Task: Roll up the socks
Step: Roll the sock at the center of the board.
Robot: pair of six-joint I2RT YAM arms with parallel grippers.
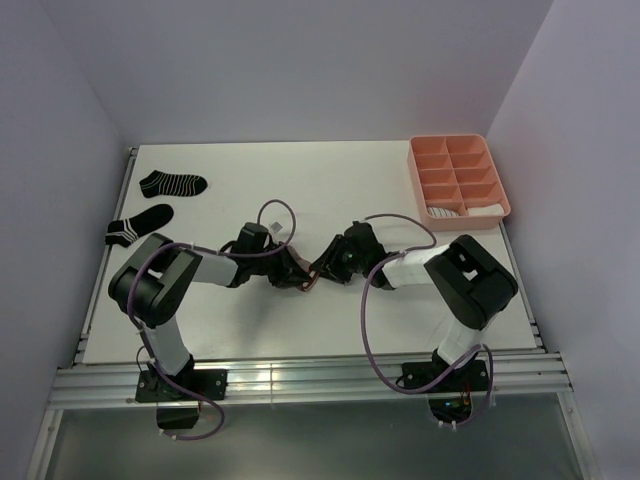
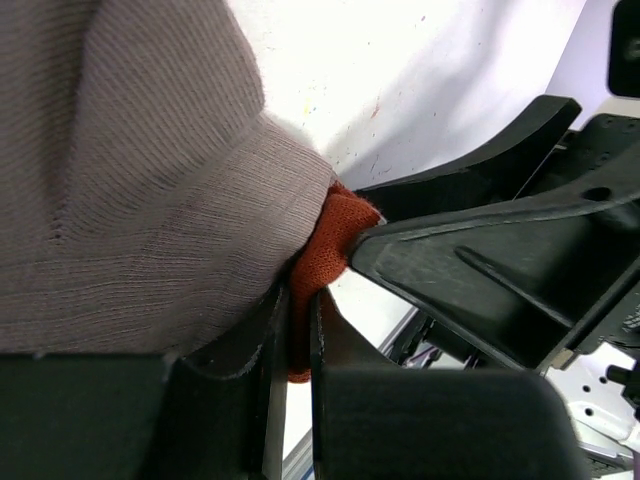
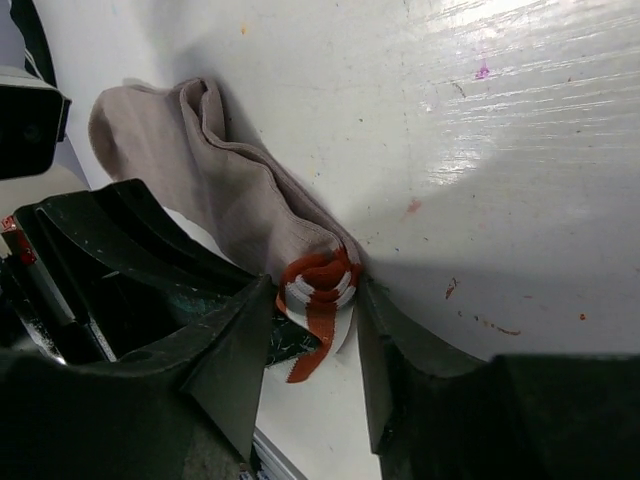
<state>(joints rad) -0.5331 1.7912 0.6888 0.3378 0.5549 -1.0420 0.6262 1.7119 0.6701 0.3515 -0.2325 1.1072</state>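
**Left tool grips the taupe sock [image 3: 225,185] by its cuff [image 3: 318,285] as the right tool closes around it**

Left tool [image 2: 296,325] is almost closed, its fingers pinching a red fold of the cuff. Right tool [image 3: 315,305] is partly open, with a finger on each side of the bunched red-and-white cuff. The tools meet tip to tip near the middle of the counter [image 1: 330,180]. The taupe sock lies folded on the counter and trails away from the cuff. At the far left lies a black striped sock [image 1: 173,183], with a second black sock [image 1: 140,224] just nearer. A pink tray [image 1: 412,170] sits far right. Its two nearest compartments hold a striped sock [image 1: 443,211] and a white sock [image 1: 484,210].
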